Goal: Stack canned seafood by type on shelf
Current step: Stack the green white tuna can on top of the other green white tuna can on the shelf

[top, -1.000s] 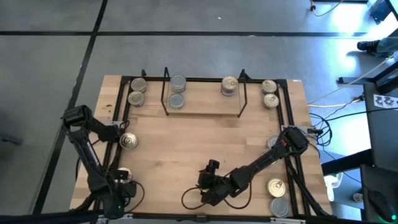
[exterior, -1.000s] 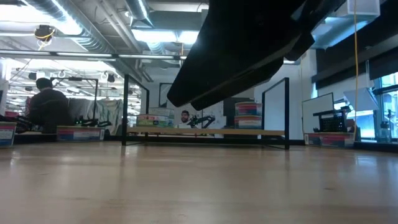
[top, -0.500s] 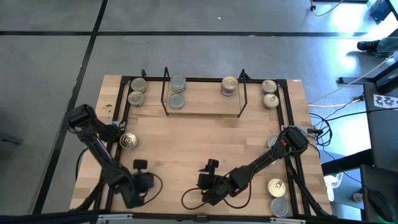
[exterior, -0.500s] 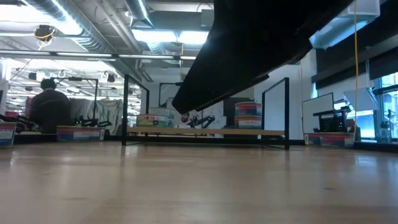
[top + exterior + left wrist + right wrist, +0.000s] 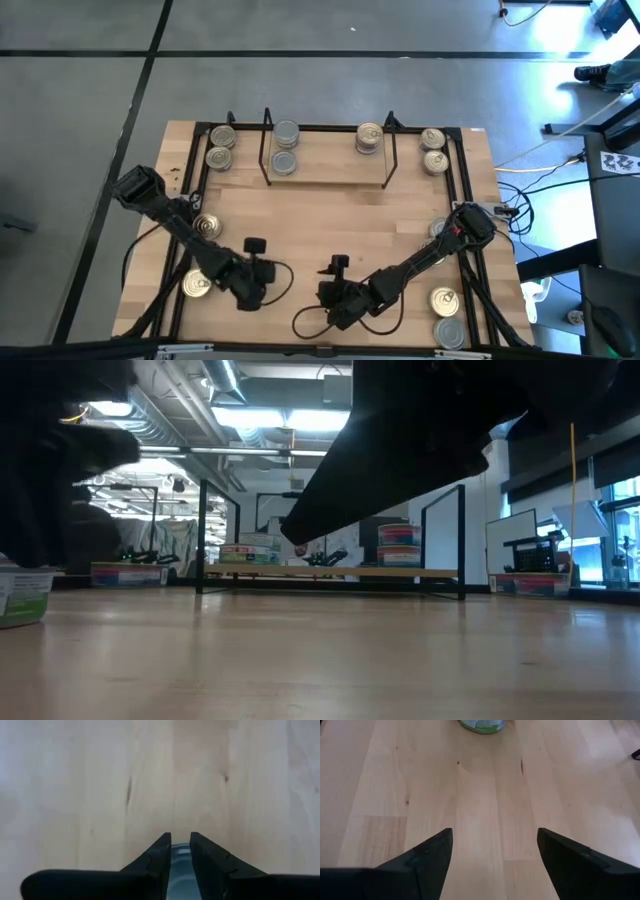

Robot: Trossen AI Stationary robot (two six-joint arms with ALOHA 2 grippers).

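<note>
Standing at the far edge of the surface [image 5: 300,220], the shelf [image 5: 330,160] carries tins at both ends of its pale board, inside the black wire loops: two grey-topped tins [image 5: 285,147] sit one behind the other at its left end, and a stack with a ringed lid [image 5: 368,138] sits at its right end. In the low view the right-end stack rises higher than the left one, and the labels show coloured bands. More tins lie off the shelf on the surface: a pair [image 5: 220,147] just left of the rack, a pair [image 5: 433,149] just right of it, a single tin [image 5: 208,227] by the left arm, a near-left tin [image 5: 196,285], and two more [image 5: 446,315] at the near right corner. All are small, flat and round with shiny tops. The left gripper [image 5: 180,839] hangs over bare wood at the near left, beside the near-left tin; its jaws stand close with only a slim gap, a grey-blue sliver shows in that gap, and this is the edge of a gripped tin. The right gripper [image 5: 495,855] is low over the near middle, jaws spread wide and empty, with a green-labelled tin [image 5: 482,725] ahead of it.
</note>
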